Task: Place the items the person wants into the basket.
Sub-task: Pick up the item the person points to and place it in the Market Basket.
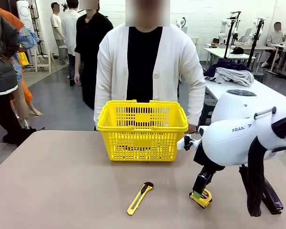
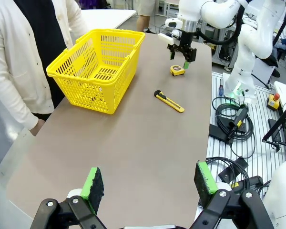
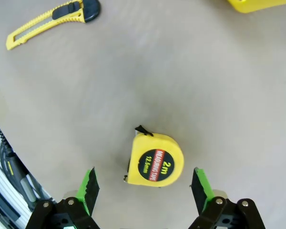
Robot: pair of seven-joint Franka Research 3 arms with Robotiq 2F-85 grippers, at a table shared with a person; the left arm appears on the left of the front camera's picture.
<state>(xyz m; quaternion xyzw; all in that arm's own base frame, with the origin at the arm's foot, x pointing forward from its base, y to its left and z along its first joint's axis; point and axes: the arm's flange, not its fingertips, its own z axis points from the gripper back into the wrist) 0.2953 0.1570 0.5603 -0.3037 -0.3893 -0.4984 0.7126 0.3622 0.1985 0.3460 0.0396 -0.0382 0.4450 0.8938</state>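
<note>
Leftmost, the left tool (image 2: 145, 186) hangs wide open and empty over bare table (image 1: 57, 181). Centrally the basket (image 1: 142, 130) sits at the far edge before the person (image 1: 150, 67); right, the right tool (image 3: 144, 187), spread wide, straddles the tape measure (image 3: 156, 160) near the front edge without touching.

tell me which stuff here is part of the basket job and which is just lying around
Part of the job:
tape measure, below the open right gripper
basket

Just lying about:
utility knife
stapler
</note>
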